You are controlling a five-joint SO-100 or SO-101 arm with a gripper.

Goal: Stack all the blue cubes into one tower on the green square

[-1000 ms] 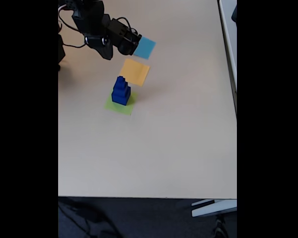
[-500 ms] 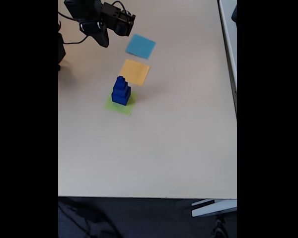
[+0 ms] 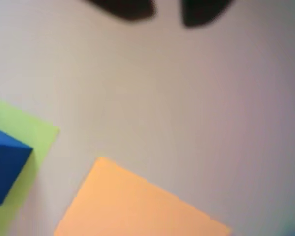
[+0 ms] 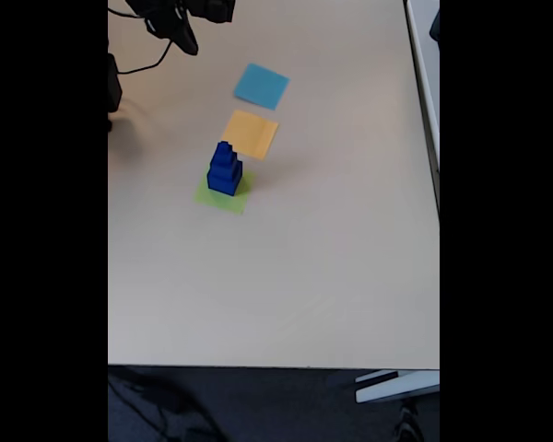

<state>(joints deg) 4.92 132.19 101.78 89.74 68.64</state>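
Three blue cubes make a stepped tower (image 4: 225,169), largest at the bottom, standing on the green square (image 4: 222,196) left of the table's middle in the fixed view. My gripper (image 4: 203,25) is high at the top left edge, well away from the tower, open and empty. In the wrist view its two dark fingertips (image 3: 124,8) show at the top edge with bare table between them, so the gripper (image 3: 167,7) holds nothing. A corner of the bottom blue cube (image 3: 5,164) on the green square (image 3: 27,132) shows at the left edge.
An orange-yellow paper square (image 4: 251,134) (image 3: 137,206) lies just behind the tower, and a light blue paper square (image 4: 262,86) lies beyond it. The arm's base and cables (image 4: 115,87) sit at the left. The table's front edge (image 4: 276,366) is near the bottom.
The arm has pulled back toward the top left, uncovering the light blue square. The tower has stayed still on the green square.
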